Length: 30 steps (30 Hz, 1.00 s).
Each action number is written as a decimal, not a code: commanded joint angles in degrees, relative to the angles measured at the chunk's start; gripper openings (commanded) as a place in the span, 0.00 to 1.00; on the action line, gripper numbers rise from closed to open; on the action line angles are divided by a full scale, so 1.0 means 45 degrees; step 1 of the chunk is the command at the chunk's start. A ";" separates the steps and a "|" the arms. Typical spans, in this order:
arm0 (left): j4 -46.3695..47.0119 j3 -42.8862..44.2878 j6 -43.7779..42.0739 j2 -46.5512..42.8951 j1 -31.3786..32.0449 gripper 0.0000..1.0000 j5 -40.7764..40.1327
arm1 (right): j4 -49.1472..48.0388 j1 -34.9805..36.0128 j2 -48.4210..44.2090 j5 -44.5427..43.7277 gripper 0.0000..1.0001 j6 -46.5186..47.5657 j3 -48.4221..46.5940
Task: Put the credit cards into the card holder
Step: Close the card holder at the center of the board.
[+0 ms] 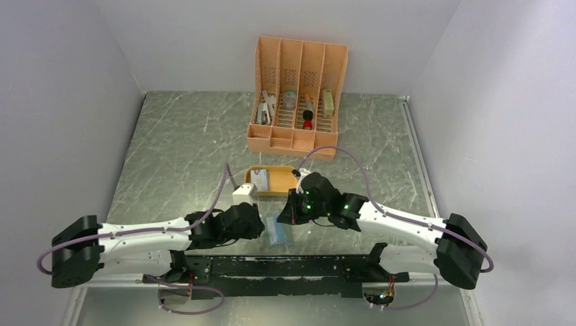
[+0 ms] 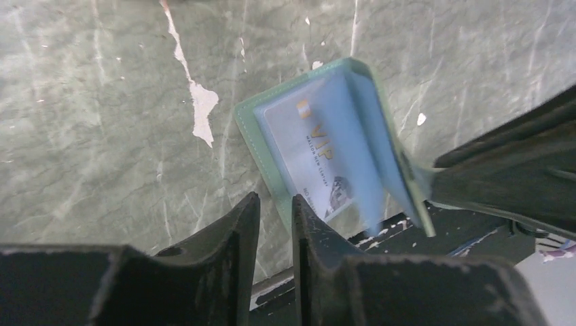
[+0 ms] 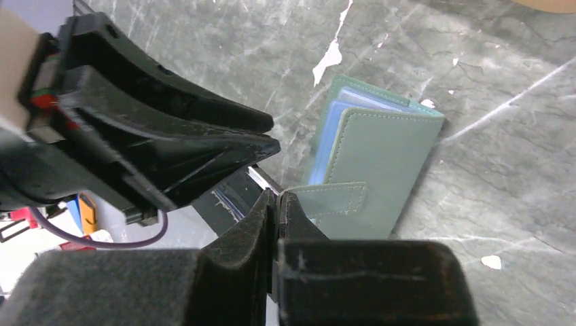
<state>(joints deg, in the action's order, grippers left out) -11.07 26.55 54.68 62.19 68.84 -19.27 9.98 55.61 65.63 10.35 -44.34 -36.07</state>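
Observation:
The grey-green card holder [image 1: 278, 231] lies open on the table between my two grippers. In the left wrist view a pale blue-white credit card [image 2: 309, 153] marked VIP sits inside a clear pocket of the card holder [image 2: 255, 136]. My right gripper [image 3: 278, 197] is shut on the strap of the card holder's cover [image 3: 384, 153] and holds that cover up. The left gripper [image 2: 275, 200] hovers just short of the holder's near edge, its jaws a narrow gap apart with nothing between them. More credit cards [image 1: 259, 179] lie in the oval tray.
An orange oval tray [image 1: 280, 191] sits just beyond the grippers. A tall orange slotted organizer [image 1: 299, 95] with small items stands at the back. The black base rail [image 1: 285, 266] runs along the near edge, close under the card holder.

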 commanded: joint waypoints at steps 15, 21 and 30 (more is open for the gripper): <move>-0.2447 -0.0514 0.1413 -0.3485 0.0025 0.39 -0.1469 | -0.2697 0.0858 0.3256 0.0941 0.00 -0.0720 -0.0395; -0.2847 -0.0656 0.1586 -0.3936 0.0035 0.40 -0.1637 | -0.1740 0.1413 0.3624 0.0590 0.52 -0.0320 -0.1220; -0.3048 -0.0466 0.1404 -0.4043 0.0030 0.42 -0.1781 | 0.1183 0.1450 0.1244 -0.0044 0.68 0.0683 -0.1827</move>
<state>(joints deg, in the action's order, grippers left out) -23.55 23.88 61.30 44.10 68.84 -25.58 7.81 62.00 77.41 12.56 -44.40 -42.54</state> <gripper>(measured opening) 0.411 0.678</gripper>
